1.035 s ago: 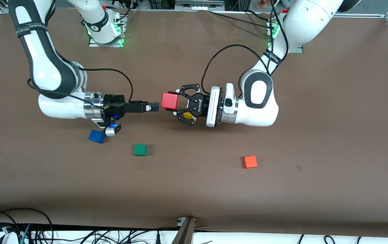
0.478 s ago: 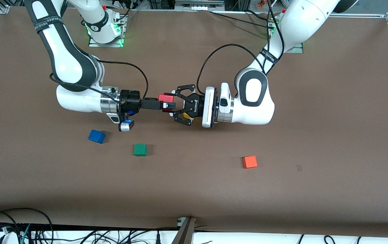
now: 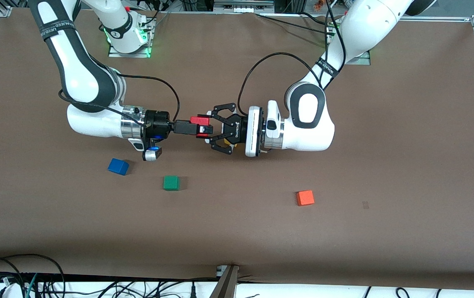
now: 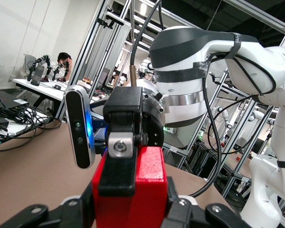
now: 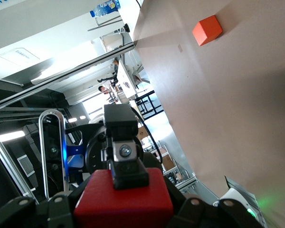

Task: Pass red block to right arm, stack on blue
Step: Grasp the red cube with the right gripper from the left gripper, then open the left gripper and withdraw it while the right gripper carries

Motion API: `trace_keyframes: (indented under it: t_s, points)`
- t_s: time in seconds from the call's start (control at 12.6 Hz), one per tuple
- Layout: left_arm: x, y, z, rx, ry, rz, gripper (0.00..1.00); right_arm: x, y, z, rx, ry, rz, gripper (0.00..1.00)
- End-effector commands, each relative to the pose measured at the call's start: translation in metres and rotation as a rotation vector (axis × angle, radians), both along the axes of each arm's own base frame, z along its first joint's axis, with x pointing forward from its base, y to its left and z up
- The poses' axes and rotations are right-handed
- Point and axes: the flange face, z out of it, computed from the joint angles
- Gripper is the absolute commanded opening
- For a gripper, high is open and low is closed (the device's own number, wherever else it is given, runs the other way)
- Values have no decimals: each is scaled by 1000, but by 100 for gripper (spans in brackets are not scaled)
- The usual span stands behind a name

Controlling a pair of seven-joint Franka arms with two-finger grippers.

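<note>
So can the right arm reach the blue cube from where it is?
Probably yes. The blue cube lies bare on the table near the left claw, nothing between. But the right claw is at the red block, which the left claw grips.

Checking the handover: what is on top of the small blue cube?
Nothing rests on the small blue cube. The bright red cube is held in the air between the left gripper and the right gripper.

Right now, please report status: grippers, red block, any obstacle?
Left gripper shut on red block. Right gripper around it, midair. Blue cube unobstructed.
</note>
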Motion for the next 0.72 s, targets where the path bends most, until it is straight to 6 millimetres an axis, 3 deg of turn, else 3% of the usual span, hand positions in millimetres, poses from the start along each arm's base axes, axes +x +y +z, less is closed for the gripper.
trace_keyframes:
  t_s: [0.0,0.16,0.24,0.48,0.64]
  points:
    - [8,2,3,-18,38,26,100,-2,-10,21,20,-28,-35,0]
    - [26,30,8,9,1,57,100,-2,-14,27,19,-37,-32,0]
    - [31,42,19,64,-62,38,100,1,-21,29,6,-50,-35,0]
    - [53,106,26,231,-94,-54,100,8,-38,24,-98,-85,4,0]
    - [67,166,35,377,-49,-93,100,13,-60,9,-240,-117,56,0]
